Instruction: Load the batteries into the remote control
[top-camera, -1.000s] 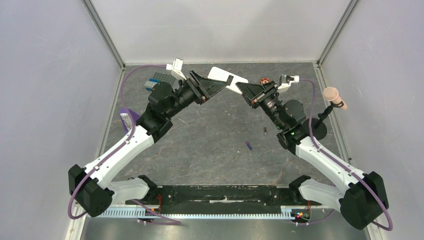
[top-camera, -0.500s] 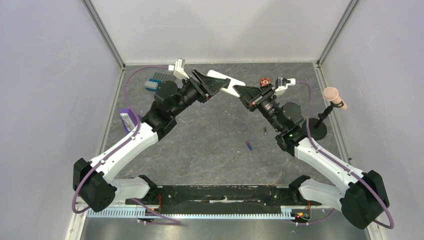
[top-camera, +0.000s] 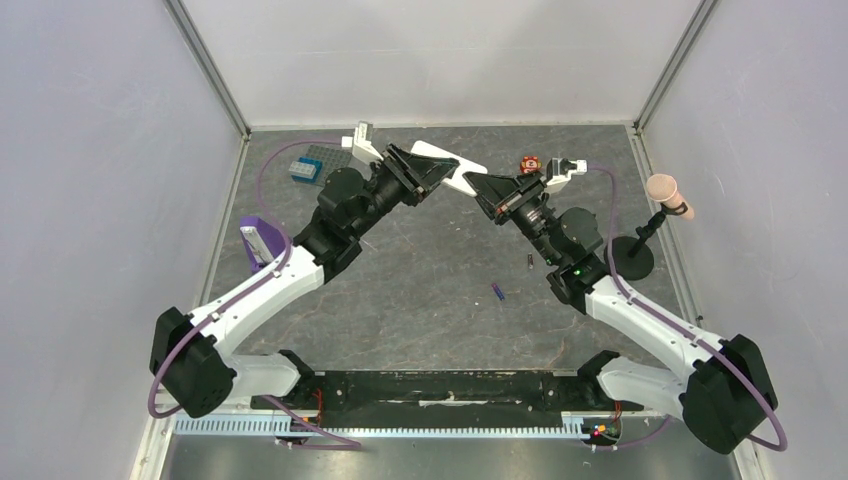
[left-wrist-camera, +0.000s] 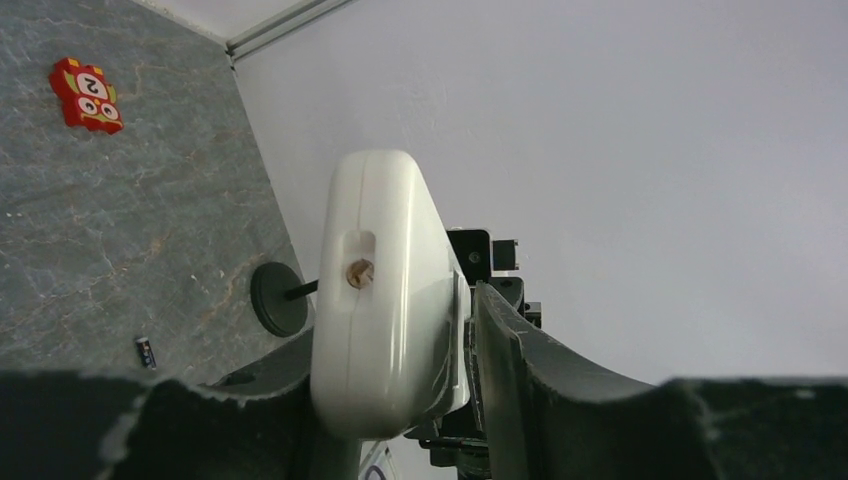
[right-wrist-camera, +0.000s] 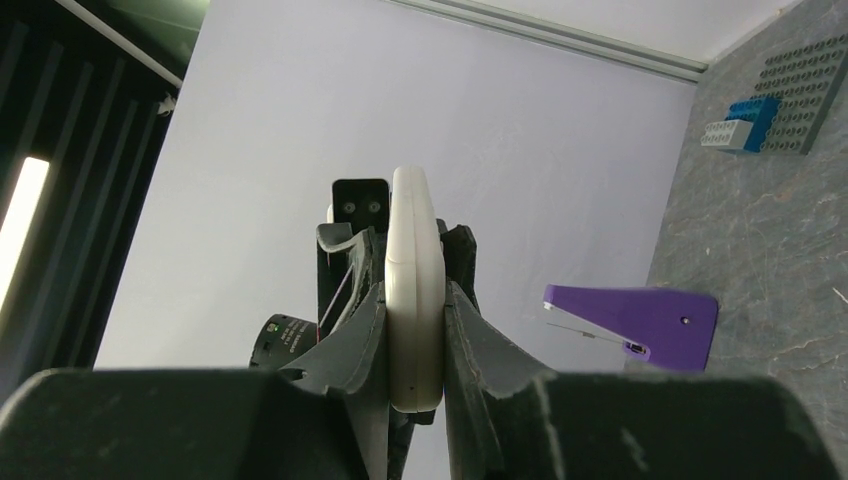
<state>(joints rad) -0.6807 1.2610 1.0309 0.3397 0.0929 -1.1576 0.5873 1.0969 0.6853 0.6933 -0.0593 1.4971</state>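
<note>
Top external view: remote control (top-camera: 438, 152) held off bench (top-camera: 400, 290), above centre of far edge. Left jaws closing on one end, right jaws clamped on other end. Bluish-purple battery (top-camera: 497, 291) on bench right of centre. Dark battery (top-camera: 529, 261) near it, toward far-right corner, not touching.
</note>
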